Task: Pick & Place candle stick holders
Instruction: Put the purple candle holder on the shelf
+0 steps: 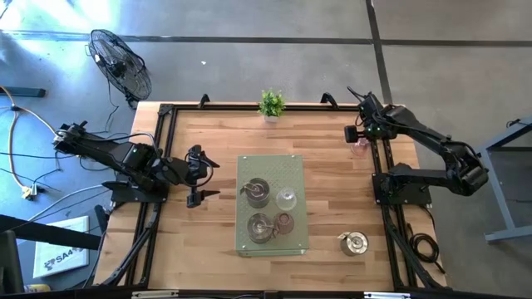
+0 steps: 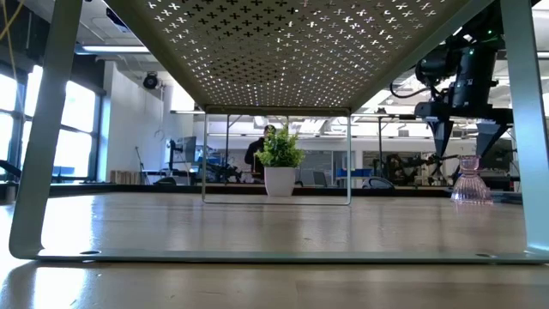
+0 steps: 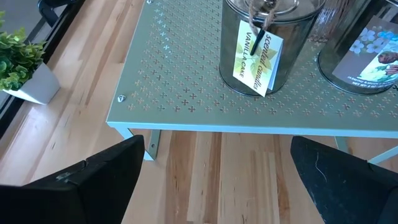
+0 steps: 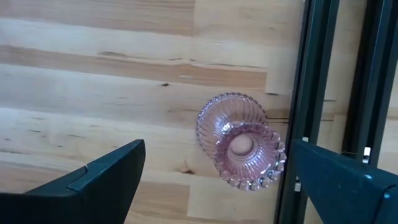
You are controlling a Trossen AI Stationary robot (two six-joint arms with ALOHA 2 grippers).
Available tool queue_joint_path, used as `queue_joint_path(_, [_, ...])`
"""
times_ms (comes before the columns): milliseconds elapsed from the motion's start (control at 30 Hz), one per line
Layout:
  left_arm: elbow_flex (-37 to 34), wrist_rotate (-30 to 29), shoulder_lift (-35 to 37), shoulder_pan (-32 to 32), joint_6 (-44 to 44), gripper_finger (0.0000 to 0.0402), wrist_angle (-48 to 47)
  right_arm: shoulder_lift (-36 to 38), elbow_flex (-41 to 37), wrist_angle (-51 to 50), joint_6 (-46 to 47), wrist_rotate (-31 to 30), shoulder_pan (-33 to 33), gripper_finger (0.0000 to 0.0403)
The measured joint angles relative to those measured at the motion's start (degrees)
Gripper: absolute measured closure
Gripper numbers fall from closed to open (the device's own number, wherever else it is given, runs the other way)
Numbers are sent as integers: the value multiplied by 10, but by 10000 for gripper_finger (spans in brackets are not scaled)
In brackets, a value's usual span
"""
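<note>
A: Where is the right end effector (image 4: 217, 180)?

B: Above the pink glass holder (image 4: 241, 142) at the far right of the surface (image 1: 199, 241), fingers spread wide, not touching it. That holder stands upright beside the dark rail (image 4: 314, 93).

A: And the left end effector (image 1: 198, 177)?

B: Left of the green perforated tray (image 1: 243, 166), fingers apart, empty. On the tray stand two candle jars (image 1: 256, 193) and two glass holders (image 1: 286, 199). Another candle jar (image 1: 353, 242) sits near right; the potted plant (image 1: 271, 104) is at the far edge.
</note>
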State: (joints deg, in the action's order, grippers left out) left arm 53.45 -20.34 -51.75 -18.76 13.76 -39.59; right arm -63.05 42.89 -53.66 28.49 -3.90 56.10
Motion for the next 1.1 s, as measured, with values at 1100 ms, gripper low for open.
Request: queue_joint_path(1100, [0, -1, 0, 0, 0, 5, 0, 0, -44, 33, -19, 3, 13, 10])
